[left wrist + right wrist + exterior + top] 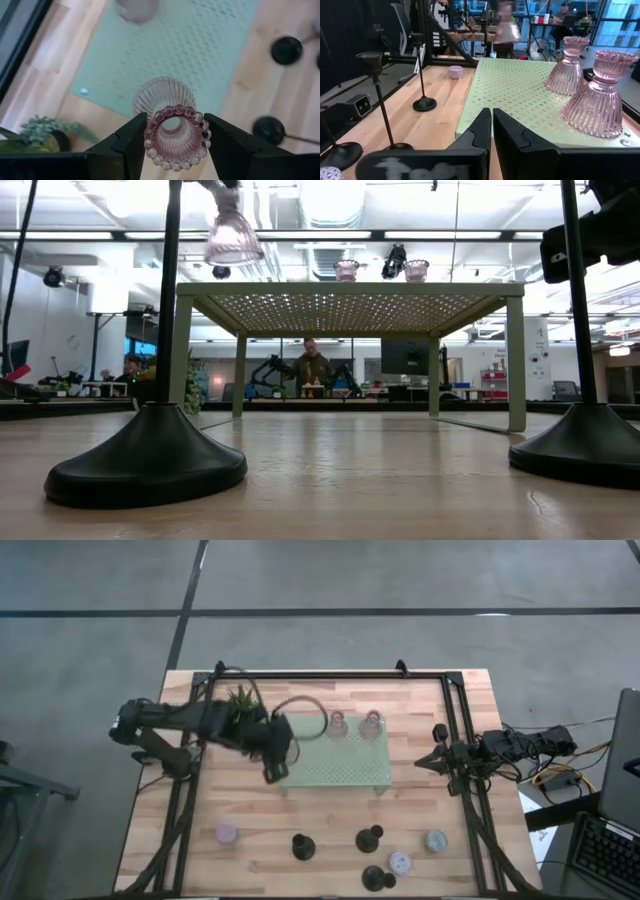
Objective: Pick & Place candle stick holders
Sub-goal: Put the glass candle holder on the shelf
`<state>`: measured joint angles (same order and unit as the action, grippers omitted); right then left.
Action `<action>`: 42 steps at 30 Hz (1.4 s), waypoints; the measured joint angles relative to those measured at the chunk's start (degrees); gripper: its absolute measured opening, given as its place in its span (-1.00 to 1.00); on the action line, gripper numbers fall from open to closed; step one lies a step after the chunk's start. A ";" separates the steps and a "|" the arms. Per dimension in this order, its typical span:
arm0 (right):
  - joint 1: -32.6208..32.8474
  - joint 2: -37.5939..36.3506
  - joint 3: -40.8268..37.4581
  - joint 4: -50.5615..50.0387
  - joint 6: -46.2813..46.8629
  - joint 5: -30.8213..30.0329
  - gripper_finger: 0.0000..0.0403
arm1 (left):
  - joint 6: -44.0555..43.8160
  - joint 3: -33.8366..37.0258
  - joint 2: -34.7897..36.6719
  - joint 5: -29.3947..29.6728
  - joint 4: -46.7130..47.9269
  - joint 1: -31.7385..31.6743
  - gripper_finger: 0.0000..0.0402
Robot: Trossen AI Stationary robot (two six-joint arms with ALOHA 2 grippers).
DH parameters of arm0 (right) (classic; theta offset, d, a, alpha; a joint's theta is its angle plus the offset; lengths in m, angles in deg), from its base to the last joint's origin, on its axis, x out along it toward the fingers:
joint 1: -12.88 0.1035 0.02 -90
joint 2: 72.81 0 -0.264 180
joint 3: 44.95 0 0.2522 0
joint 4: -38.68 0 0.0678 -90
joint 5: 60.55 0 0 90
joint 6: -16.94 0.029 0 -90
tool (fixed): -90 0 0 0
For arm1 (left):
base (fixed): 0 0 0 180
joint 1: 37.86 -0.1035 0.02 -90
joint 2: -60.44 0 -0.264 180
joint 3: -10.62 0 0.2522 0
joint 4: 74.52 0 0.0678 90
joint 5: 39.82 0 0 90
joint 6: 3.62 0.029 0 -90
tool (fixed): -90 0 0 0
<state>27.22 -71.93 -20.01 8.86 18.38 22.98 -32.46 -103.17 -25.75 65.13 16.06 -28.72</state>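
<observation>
Tray (340, 765) bearing two glass holders (337, 723), left tool (172, 145) gripping third

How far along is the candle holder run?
Done: two ribbed pink glass holders stand on the pale green perforated tray. In hand: the left gripper carries a third pink glass holder above the tray's edge. Left: six on the wooden table, three black knobbed-stem holders and three pale ones. The right gripper waits shut.
</observation>
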 joint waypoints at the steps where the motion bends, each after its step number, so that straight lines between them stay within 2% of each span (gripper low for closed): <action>1: 0.01 0.00 0.00 0.01 -0.05 0.01 -0.94 | 1.05 0.02 0.00 -0.68 -0.55 -1.75 -0.07; 10: 0.01 0.00 0.00 0.01 -0.05 -0.01 -0.94 | 8.90 0.02 -1.26 -5.17 -6.14 -15.11 -0.06; 16: 0.01 0.00 0.00 0.00 -0.10 0.01 -0.94 | 11.63 0.04 -3.92 -7.85 -6.98 -20.04 -0.06; 30: 0.01 0.00 0.00 0.01 -0.10 -0.01 -0.94 | 14.20 0.09 -8.28 -10.40 -8.70 -22.60 -0.06; 42: 0.01 0.01 0.00 0.01 -0.01 -0.01 -0.94 | 15.95 0.09 -8.50 -11.23 -8.92 -22.60 -0.06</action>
<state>27.23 -71.92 -20.01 8.87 18.37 22.97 -16.51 -103.08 -34.25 53.90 7.14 -51.31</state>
